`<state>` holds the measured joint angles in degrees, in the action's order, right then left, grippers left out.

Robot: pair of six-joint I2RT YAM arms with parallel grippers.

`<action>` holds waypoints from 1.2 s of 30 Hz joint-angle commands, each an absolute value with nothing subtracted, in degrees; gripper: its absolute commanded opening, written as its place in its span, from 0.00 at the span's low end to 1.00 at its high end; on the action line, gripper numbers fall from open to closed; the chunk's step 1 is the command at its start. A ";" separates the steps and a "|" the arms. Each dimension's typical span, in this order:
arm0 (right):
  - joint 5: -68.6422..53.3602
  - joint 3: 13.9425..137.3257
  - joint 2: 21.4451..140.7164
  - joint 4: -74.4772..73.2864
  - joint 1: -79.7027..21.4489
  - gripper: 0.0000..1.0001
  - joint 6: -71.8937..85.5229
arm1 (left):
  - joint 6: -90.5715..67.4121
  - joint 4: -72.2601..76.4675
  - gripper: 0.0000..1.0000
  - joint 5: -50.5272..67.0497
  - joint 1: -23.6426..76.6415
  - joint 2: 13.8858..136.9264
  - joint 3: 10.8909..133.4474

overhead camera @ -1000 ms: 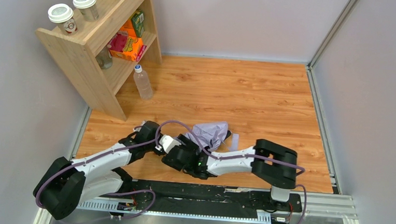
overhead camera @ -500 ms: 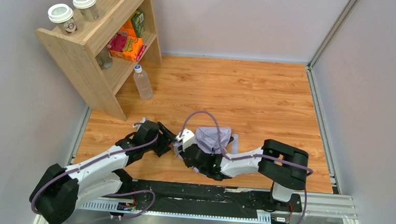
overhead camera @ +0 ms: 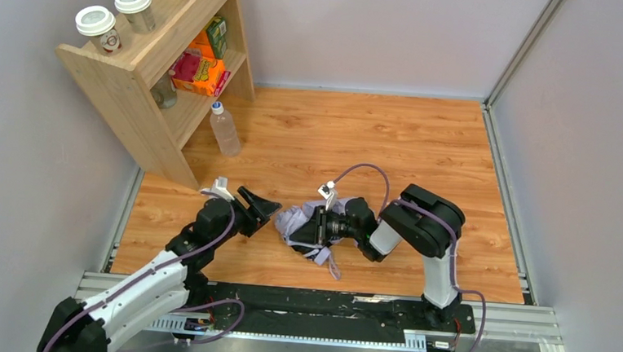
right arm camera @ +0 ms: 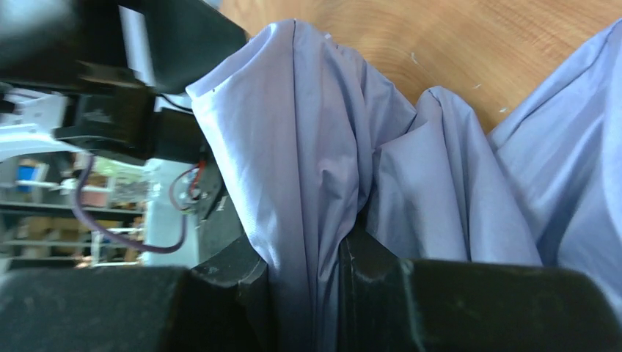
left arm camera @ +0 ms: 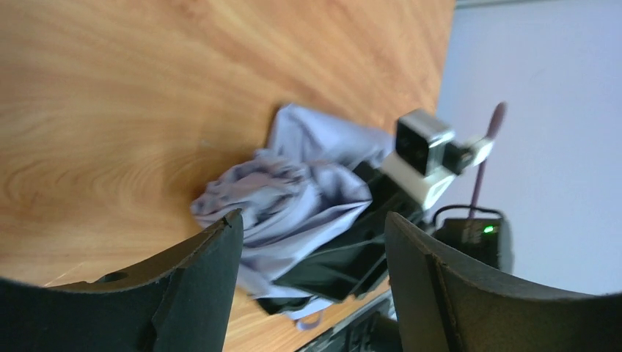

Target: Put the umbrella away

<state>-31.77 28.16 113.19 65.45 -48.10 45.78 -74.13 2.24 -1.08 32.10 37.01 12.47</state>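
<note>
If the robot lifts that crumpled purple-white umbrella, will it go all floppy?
Probably floppy: the pale lavender fabric umbrella lies in loose crumpled folds, and the right gripper pinches only a bunch of cloth, so the rest would likely droop. It looks light, being mostly thin fabric. Slumped flat like that, it seems unlikely to roll.

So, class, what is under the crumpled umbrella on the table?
The wooden table shows around the umbrella, so it rests there. The right gripper pinches a fold of its fabric. Anything beneath the cloth, shaft and handle included, is covered.
</note>
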 commanded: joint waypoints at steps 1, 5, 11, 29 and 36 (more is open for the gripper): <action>-42.00 24.78 125.14 62.92 -45.36 0.00 54.66 | -76.11 13.61 0.76 5.27 31.90 43.14 10.28; -42.54 25.66 128.41 66.01 -43.77 0.00 57.48 | -81.11 22.11 0.76 5.01 33.39 50.44 8.01; -41.57 26.63 127.09 63.28 -43.77 0.00 57.22 | -87.79 27.86 0.77 1.15 36.38 60.45 7.12; -48.16 33.31 122.70 46.68 -46.49 0.00 47.03 | -96.95 47.17 0.44 -2.19 39.99 95.95 5.63; -48.26 36.30 119.89 38.07 -47.90 0.00 43.25 | -93.87 50.63 0.00 -3.07 41.22 97.74 5.54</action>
<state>-42.89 35.94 116.84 59.20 -41.80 53.49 -98.56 61.93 -1.34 38.98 94.11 5.72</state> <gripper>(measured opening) 0.255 0.384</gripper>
